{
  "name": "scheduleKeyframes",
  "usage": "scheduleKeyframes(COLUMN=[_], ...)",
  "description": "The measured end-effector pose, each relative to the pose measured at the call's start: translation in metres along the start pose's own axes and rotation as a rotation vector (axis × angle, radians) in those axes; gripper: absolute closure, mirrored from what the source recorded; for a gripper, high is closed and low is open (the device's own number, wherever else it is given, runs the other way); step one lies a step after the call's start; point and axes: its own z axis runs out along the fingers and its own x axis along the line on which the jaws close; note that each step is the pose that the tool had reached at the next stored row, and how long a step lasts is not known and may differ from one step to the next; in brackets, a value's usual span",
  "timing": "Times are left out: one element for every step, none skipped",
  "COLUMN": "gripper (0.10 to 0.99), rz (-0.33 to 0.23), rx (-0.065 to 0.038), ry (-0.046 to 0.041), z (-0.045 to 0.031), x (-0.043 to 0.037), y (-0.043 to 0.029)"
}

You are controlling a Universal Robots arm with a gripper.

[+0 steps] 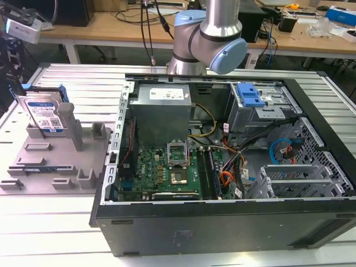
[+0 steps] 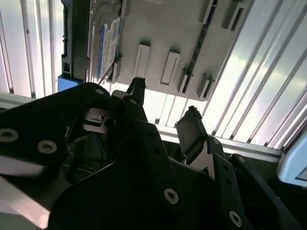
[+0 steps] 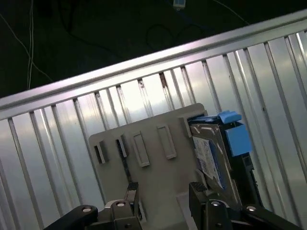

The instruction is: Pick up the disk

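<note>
The disk [image 1: 44, 114] stands on edge in a slot of a grey fixture plate [image 1: 50, 161] at the exterior view's left. It is silver with a blue-and-white label and a blue rail along its edge. In the second wrist view my gripper [image 2: 165, 103] is open, and its two black fingers [image 2: 139, 91] hang well above the plate [image 2: 168, 28] with nothing between them. The disk [image 2: 108, 48] lies off to one side of the fingers. In the first wrist view the gripper [image 3: 164, 191] hovers over the plate [image 3: 148, 163], with the disk [image 3: 211, 155] just beyond one fingertip.
An open black computer case [image 1: 222, 233] lies on the ribbed metal table [image 1: 50, 222]. It holds a grey power supply [image 1: 161, 111], a green motherboard [image 1: 161, 172] and a blue drive-bay clip [image 1: 249, 94]. The arm's elbow [image 1: 208, 33] stands behind the case. Cluttered workbenches run along the back.
</note>
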Motion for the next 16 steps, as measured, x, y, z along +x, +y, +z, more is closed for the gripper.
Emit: scheduleKeyframes(gripper=[0.545,0.545,0.545,0.545,0.545,0.545,0.545,0.545,0.545,0.545,0.545,0.545,0.545,0.545,0.545,0.545], rz=[-0.015,-0.032,-0.046,-0.071,-0.085,-0.098,-0.12,-0.145,-0.167,-0.198,-0.212,-0.223,-0.228,-0.228,-0.229,-0.228], rx=[0.0,0.001,0.001,0.001,0.002,0.002,0.002,0.002,0.003,0.003,0.003,0.003,0.003,0.003,0.003,0.003], ry=[0.0004,0.0008,0.0012,0.002,0.0024,0.0028,0.0034,0.0041,0.0048,0.0057,0.0061,0.0068,0.0073,0.0073,0.0073,0.0073], z=[0.0001,0.0001,0.0002,0.0002,0.0003,0.0003,0.0004,0.0005,0.0005,0.0006,0.0007,0.0007,0.0007,0.0007,0.0007,0.0008], x=[0.0,0.0,-0.0001,-0.0001,-0.0001,-0.0002,-0.0003,-0.0004,-0.0005,-0.0007,-0.0007,-0.0007,-0.0007,-0.0007,-0.0007,-0.0007], y=[0.0,-0.0001,-0.0001,-0.0003,-0.0004,-0.0005,-0.0008,-0.0013,-0.0016,-0.0022,-0.0024,-0.0025,-0.0025,-0.0025,-0.0026,-0.0025])
